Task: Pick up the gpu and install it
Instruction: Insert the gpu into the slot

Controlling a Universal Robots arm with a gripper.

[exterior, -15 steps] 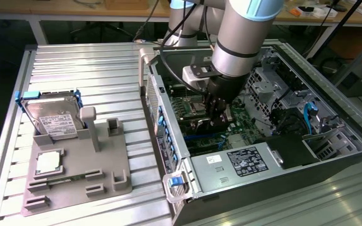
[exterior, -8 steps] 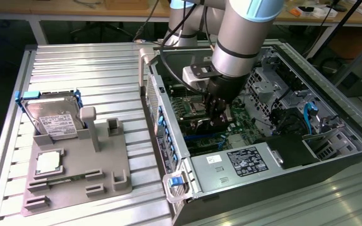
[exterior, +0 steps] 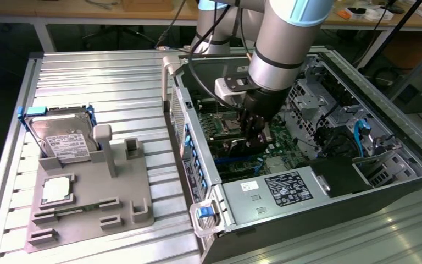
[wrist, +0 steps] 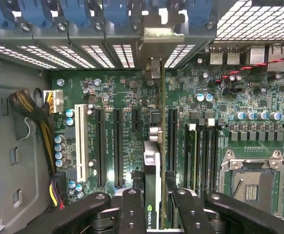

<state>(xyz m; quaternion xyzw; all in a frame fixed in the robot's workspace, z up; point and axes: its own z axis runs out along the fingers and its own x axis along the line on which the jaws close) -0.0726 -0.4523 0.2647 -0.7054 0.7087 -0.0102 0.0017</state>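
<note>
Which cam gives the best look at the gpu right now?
Wrist view: the gpu shows edge-on, clamped in the gripper, running along the motherboard slots. In the exterior view the gripper, down inside the case, covers most of the card.

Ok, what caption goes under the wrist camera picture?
Black fingers hold the thin gpu card edge-on over the green motherboard.

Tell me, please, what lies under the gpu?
The motherboard, with black slots on either side. Whatever lies directly beneath the gpu is covered by the card itself.
</note>
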